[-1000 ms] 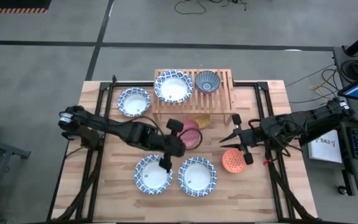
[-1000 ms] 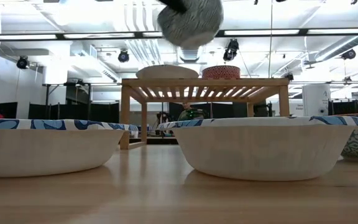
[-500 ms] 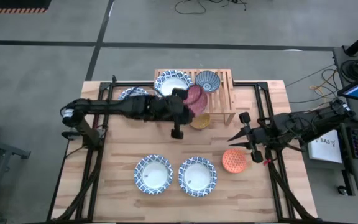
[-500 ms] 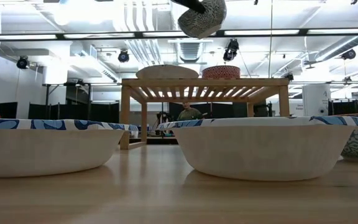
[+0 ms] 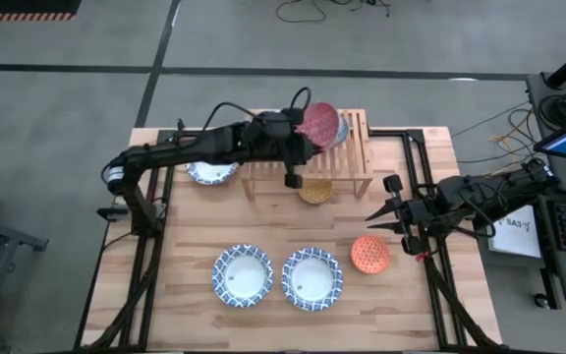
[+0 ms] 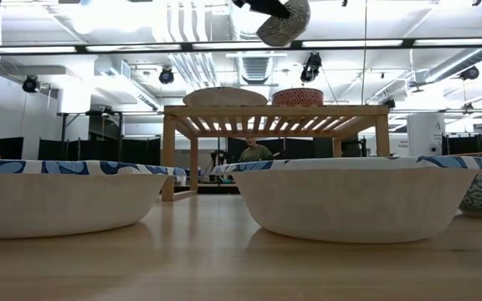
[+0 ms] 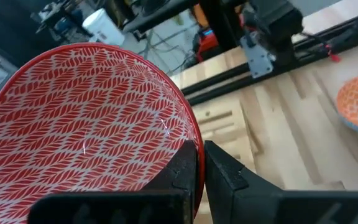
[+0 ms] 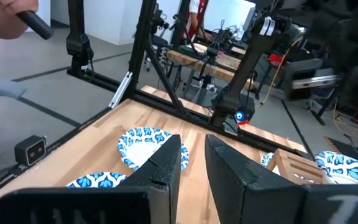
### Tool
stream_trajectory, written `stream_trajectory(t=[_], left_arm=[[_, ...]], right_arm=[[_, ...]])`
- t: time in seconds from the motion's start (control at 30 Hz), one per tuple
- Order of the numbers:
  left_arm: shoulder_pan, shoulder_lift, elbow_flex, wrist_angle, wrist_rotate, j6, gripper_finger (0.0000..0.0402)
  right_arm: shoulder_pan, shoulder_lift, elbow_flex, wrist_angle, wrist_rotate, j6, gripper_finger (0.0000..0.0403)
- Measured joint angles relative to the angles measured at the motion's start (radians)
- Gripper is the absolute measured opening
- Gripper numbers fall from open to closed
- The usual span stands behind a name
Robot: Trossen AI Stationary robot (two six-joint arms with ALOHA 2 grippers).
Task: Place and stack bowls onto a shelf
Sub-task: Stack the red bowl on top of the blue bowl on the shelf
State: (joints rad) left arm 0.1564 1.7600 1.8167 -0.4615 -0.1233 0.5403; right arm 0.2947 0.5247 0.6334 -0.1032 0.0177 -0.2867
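My left gripper [image 5: 308, 136] is above the shelf [image 5: 357, 149], shut on the pink-red bowl [image 5: 320, 123]. That bowl hangs over the dark blue-grey bowl [image 5: 340, 128], which stands on the slats. A blue-and-white bowl [image 6: 224, 96] rests on the shelf too; the arm hides it from above. The mustard bowl [image 5: 314, 191] sits at the shelf's near edge. Another blue-and-white bowl [image 5: 207, 171] lies left of the shelf, and two [image 5: 243, 276] [image 5: 311, 279] lie near the front. My right gripper [image 5: 369, 217] hovers slightly open above the orange bowl [image 5: 369, 254]. My left gripper pinches the pink-red bowl's rim [image 7: 190, 144], one finger inside the bowl and one outside. The bowl is lifted clear and tilted, high above the shelf top [image 6: 283, 21].
Black frame rails [image 5: 165, 197] [image 5: 416, 162] run along both sides of the table. Bare plank [image 5: 263, 221] lies between the shelf and the two near bowls. A person [image 6: 253, 151] shows far behind the table in the low view.
My left gripper, shut on the pink-red bowl, has swung from the table's middle up and toward the far edge, to a place above the shelf's right half. The bowl has gone with it, tilting. My right gripper has drawn back a little toward the right edge.
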Motion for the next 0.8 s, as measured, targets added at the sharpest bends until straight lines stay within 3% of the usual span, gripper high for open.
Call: stream_trajectory(t=[0.13,0.37,0.6,0.8], left_arm=[[0.022,0.095,0.148,-0.093,0.016,0.051,0.0],[0.087,0.307,0.536,-0.4,0.023,0.093,0.0],[0.132,0.292,0.389,-0.308,0.061,0.136,0.0],[0.155,0.322,0.383,-0.308,0.052,0.125,0.0]], right_arm=[[0.0,0.0,0.0,-0.002,0.0,-0.001,0.0063],[0.0,-0.001,0.0,-0.02,0.0,-0.001,0.0063],[0.0,-0.002,0.0,-0.056,0.001,0.033,0.0063],[0.0,-0.005,0.0,-0.083,0.001,0.066,0.0063]])
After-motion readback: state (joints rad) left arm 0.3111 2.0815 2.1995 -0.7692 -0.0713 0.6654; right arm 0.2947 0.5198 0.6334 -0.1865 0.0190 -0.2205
